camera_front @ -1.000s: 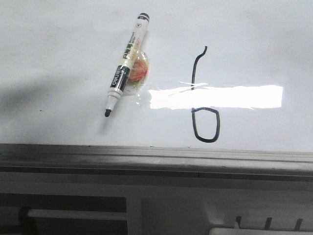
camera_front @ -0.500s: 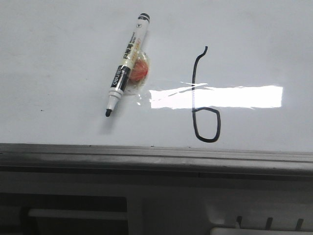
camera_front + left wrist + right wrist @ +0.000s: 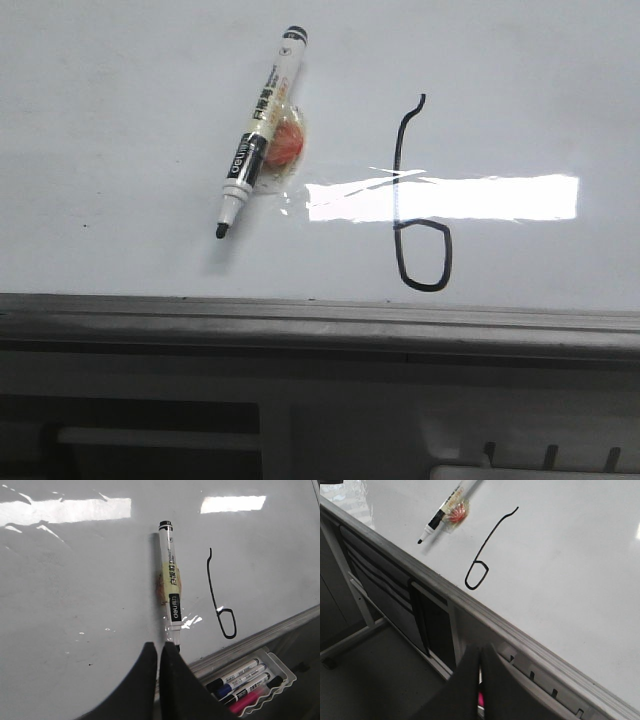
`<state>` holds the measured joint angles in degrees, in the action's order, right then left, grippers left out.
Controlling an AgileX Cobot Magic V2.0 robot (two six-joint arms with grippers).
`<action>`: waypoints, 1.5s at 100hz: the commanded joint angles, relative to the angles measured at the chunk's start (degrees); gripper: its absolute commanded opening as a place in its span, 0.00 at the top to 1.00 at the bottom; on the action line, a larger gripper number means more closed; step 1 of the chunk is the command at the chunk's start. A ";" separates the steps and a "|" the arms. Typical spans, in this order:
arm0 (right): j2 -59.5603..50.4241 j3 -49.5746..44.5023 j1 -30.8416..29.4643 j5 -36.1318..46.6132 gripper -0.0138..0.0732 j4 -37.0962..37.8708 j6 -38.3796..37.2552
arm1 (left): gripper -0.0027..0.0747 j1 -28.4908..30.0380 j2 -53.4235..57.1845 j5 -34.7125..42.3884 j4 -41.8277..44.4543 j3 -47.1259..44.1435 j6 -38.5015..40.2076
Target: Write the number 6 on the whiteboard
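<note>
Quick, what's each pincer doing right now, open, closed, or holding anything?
Left pincer: closed, holding nothing; the marker lies loose on the whiteboard.
Right pincer: closed, holding nothing visible.

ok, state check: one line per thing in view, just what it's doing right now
number 6: fully drawn, loop closed, stem partly lost in glare.
whiteboard: flat, one digit written on it.
marker: uncapped, lying loose on the board, tip toward the rail, resting over a small orange item.
left gripper: fingers shut, empty, well away from the marker tip.
right gripper: fingers shut, empty, off the board.
marker tray: holds several capped markers.
</note>
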<state>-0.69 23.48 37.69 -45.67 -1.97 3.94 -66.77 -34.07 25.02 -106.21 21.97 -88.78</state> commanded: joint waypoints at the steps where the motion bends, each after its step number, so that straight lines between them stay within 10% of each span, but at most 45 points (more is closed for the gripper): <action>1: -0.51 1.21 -0.24 4.66 0.89 0.02 -0.17 | 0.99 -0.46 0.11 -1.03 0.62 1.04 -0.18; 21: -0.51 1.21 -0.24 4.66 0.89 0.02 -0.17 | 0.99 0.89 2.05 1.76 7.21 -3.30 -0.18; 34: -0.51 1.21 -0.24 4.66 0.89 0.02 -0.17 | 0.99 5.39 4.48 -3.85 29.16 -9.24 4.44; 81: -0.51 1.21 -0.24 4.66 0.89 0.02 -0.17 | 0.99 42.34 19.92 -6.61 103.36 -24.85 81.33; 121: -0.51 1.21 -0.24 4.56 0.89 0.02 -0.17 | 0.99 53.94 33.56 -39.22 104.78 -24.75 86.59; 150: -0.51 1.21 -0.24 4.56 0.89 0.02 -0.17 | 0.99 54.20 36.04 -39.71 104.78 -24.75 86.59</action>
<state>-0.72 23.48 37.69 -45.67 -2.18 3.82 -12.85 0.34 -18.39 -1.48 -0.26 -2.81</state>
